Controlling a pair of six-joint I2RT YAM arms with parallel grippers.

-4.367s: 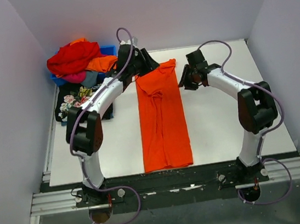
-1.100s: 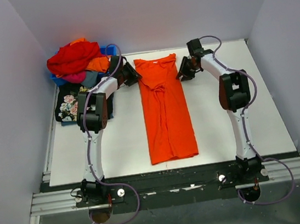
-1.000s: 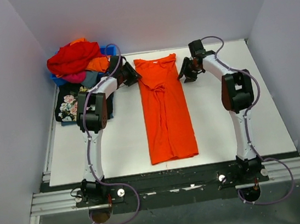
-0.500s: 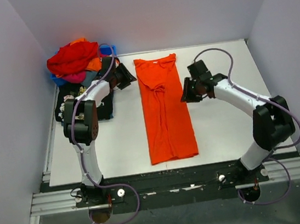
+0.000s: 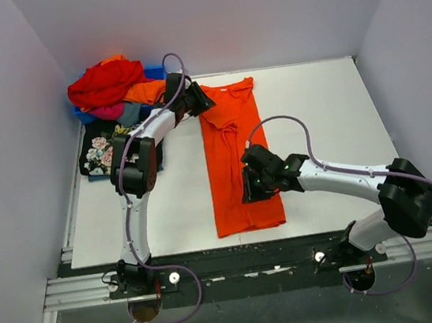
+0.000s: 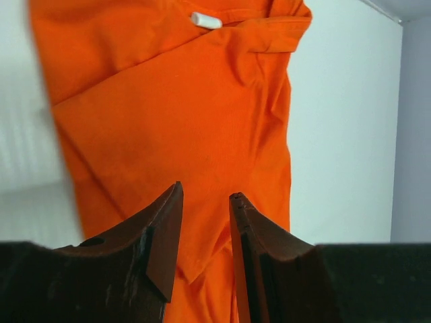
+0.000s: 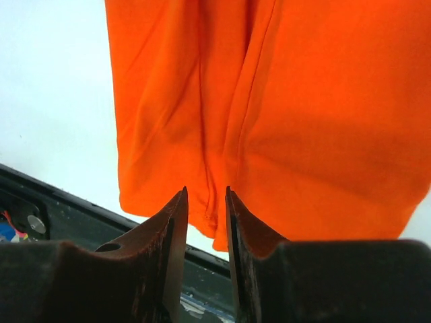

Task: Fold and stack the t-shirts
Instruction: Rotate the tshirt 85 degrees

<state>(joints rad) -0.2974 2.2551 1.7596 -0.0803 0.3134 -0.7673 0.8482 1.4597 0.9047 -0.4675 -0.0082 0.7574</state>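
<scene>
A plain bright orange t-shirt (image 5: 229, 140) lies folded into a long narrow strip down the middle of the white table, collar at the far end. My left gripper (image 5: 202, 102) hovers at the collar's left corner. In the left wrist view its fingers (image 6: 168, 229) stand apart with orange cloth (image 6: 175, 108) showing beneath the gap. My right gripper (image 5: 250, 189) is over the strip's lower part near the hem, open. In the right wrist view the hem (image 7: 222, 232) shows below the gap between its fingers (image 7: 176, 222). More t-shirts (image 5: 106, 80), red, orange and pink, are heaped at the far left.
The heap sits in a blue bin (image 5: 158, 71) in the far left corner. A black rose-print shirt (image 5: 102, 152) lies folded in front of it. The black front rail (image 5: 244, 257) runs just past the hem. Walls close the left, far and right sides.
My right arm has swung from beside the collar down and left to the shirt's lower part, its jaws narrowing. My left gripper has come down to the collar's left corner.
</scene>
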